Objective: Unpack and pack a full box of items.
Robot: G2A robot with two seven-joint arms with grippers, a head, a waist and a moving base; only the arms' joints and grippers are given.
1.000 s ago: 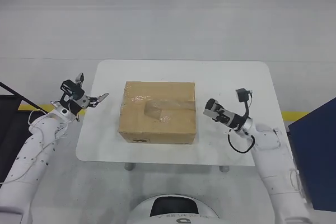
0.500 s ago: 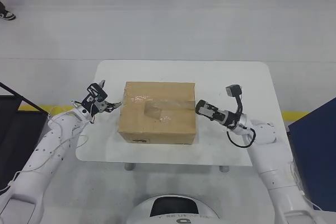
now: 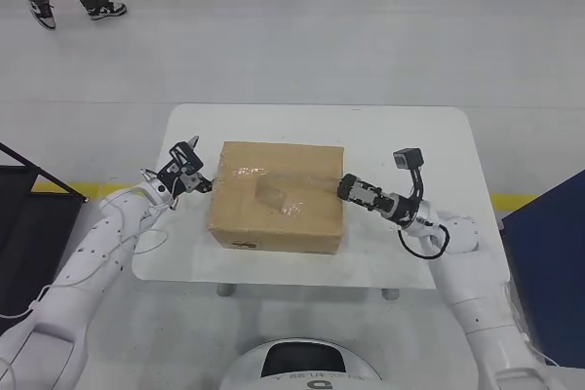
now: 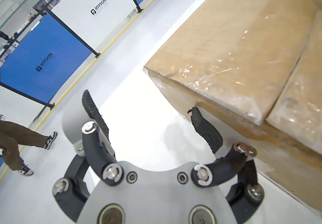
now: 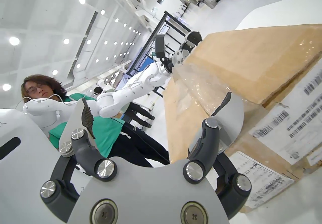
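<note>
my left gripper (image 4: 139,103) is spread wide, its two ribbed fingers well apart. one fingertip (image 4: 198,119) sits right at the side wall of the box (image 4: 239,46), just under the top edge near a corner. the other finger hangs over the bare table (image 4: 141,134). i cannot tell whether the near tip presses the cardboard or only grazes it.

my right gripper (image 5: 154,99) is wide open too, at the opposite end of the box (image 5: 251,59). one finger is level with the box's top edge and the other is out in free air beside it. white printed labels (image 5: 276,122) are stuck on the side wall nearest this gripper.

from above, the box (image 3: 276,195) lies in the middle of the white table (image 3: 409,146), flaps shut. clear tape (image 3: 273,185) shines along the top seam. the left gripper (image 3: 201,166) is at one short end and the right gripper (image 3: 346,185) at the other, so the box lies between them.

farther off, past the table edge, blue panels (image 4: 45,59) stand on black feet on the pale floor.
</note>
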